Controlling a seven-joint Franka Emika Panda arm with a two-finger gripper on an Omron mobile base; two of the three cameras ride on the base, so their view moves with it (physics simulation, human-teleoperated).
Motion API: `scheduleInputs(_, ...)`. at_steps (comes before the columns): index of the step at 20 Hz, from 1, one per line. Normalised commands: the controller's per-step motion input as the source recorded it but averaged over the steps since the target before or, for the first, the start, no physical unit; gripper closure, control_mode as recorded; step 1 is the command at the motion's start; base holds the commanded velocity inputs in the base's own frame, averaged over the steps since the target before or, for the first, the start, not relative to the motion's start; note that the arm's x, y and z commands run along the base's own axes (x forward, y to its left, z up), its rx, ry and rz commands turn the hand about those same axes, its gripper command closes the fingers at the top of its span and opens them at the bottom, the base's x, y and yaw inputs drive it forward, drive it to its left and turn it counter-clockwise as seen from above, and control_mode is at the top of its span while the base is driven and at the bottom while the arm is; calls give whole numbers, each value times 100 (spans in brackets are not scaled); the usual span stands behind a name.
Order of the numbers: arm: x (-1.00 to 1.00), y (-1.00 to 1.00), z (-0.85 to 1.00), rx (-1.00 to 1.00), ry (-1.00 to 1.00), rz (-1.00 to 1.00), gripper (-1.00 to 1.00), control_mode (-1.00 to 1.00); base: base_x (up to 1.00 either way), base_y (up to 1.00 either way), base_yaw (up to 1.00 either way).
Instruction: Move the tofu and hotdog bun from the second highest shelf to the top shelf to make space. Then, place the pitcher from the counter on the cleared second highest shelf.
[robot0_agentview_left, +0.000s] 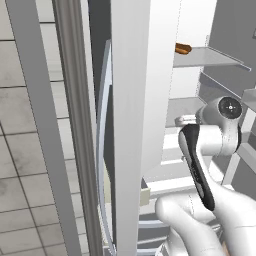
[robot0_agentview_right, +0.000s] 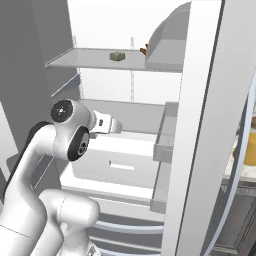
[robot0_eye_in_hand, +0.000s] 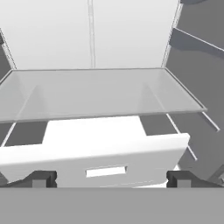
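- The open refrigerator interior, white-walled with grey sides, leaves little free room: in both base views a broad white upright, seemingly a door or its frame, stands close to the arm.
- The white drawer with a slot handle sits under the lower shelf, its front jutting towards the hand. I judge it is the edge most likely to be bumped on the way out.
- The second highest shelf, a thin translucent pale grey panel, lies bare straight ahead of the hand, wall to wall, with open room above it. It looks ready for the pitcher.
- The top shelf, a thin flat pale grey panel with a lighter front edge, carries both foods. Its front edge and left corner stay bare.
- The clear glass pitcher of orange juice shows as an orange patch behind the curved door rim at the right, above the dark cabinets. I judge it heavy, rigid, slippery and breakable, best taken around the narrow neck and kept upright.
- The white arm's two-finger gripper stands fully spread and holds nothing, its dark fingertips level with the drawer front.
- The long tan-brown hotdog bun lies at the back of the top shelf; soft and light, I judge.
- The small pale cream-beige tofu block sits mid-shelf, apart from the bun; it likely crushes easily.
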Motion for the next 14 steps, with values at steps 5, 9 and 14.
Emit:
scheduleInputs(5, -39, 15, -13, 4, 2, 0, -100, -100, 0, 0, 0)
scheduleInputs(9, -4, 5, 0, 0, 0, 0, -100, -100, 0, 0, 0)
scheduleInputs(14, 0, 0, 0, 0, 0, 0, -100, -100, 0, 0, 0)
